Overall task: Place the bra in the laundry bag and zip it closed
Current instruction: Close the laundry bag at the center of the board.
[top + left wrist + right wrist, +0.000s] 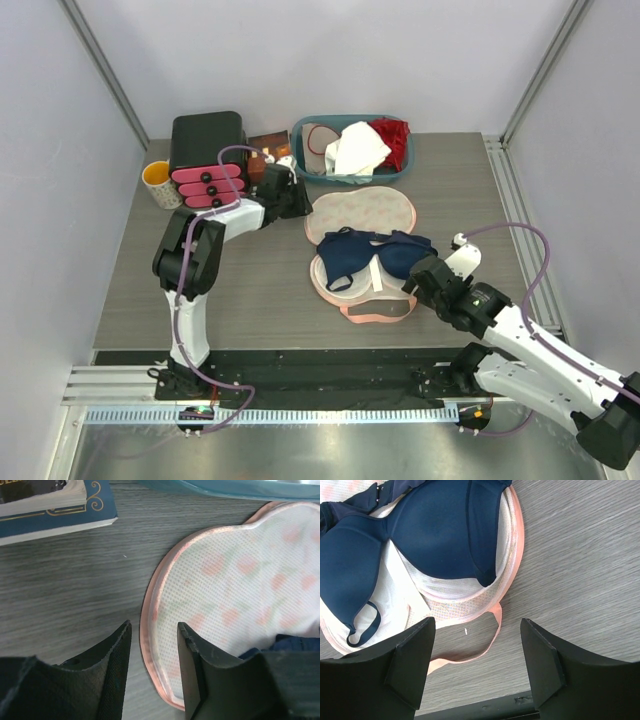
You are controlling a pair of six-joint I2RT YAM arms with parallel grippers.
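The laundry bag [362, 212] lies opened flat mid-table, its cream floral halves edged in pink. The navy bra [378, 254] rests cups-up on the near half [445, 587] and shows in the right wrist view [435, 535]. My left gripper [297, 200] is at the far half's left edge. In its own view its jaws [154, 625] straddle the pink rim [150, 605], still apart, with table showing beside the rim. My right gripper [416, 281] stands open [477, 621] at the bag's near right corner, over a pink strap loop [492, 637], holding nothing.
A teal basket [330, 177] with a white cloth [356, 150] and a red garment [392, 140] stands behind the bag. A black box [207, 138], a yellow mug [159, 182] and a book [50, 510] sit back left. The table's front edge [485, 711] lies just below my right fingers.
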